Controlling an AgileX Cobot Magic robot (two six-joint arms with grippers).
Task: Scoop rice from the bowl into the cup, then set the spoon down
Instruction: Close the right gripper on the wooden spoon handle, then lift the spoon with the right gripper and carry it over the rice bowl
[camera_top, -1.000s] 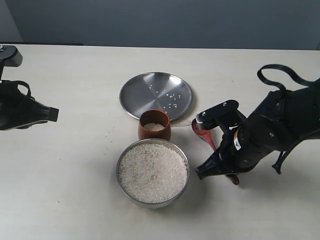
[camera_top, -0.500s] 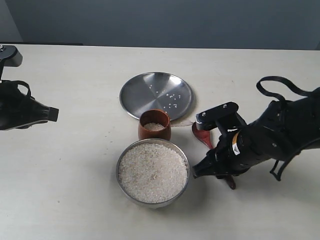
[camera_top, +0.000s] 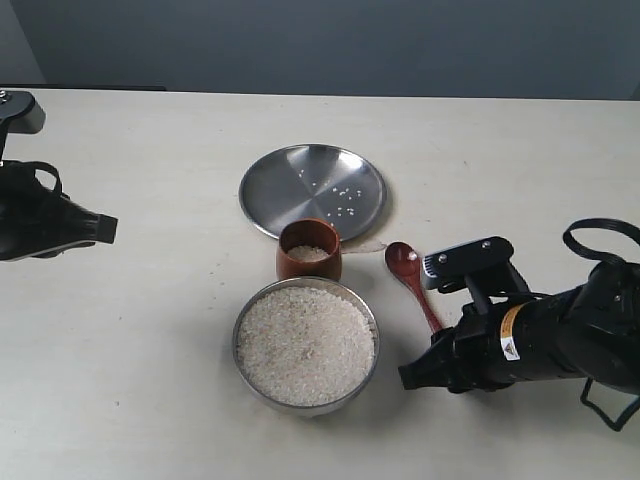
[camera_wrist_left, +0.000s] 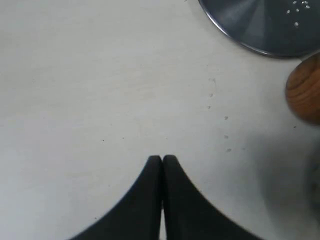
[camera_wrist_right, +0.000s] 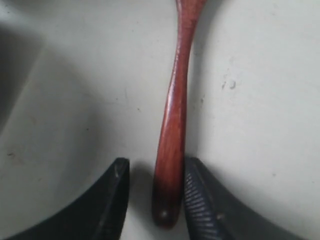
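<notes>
The spoon rests on the bench, set down; right fingers apart astride its handle, left fingers together, idle.

No readable text anywhere

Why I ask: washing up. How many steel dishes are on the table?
2: the plate beyond the cup, the bowl of rice nearer the camera; none seems hidden.

Black right arm, looped cable, yellow label
</notes>
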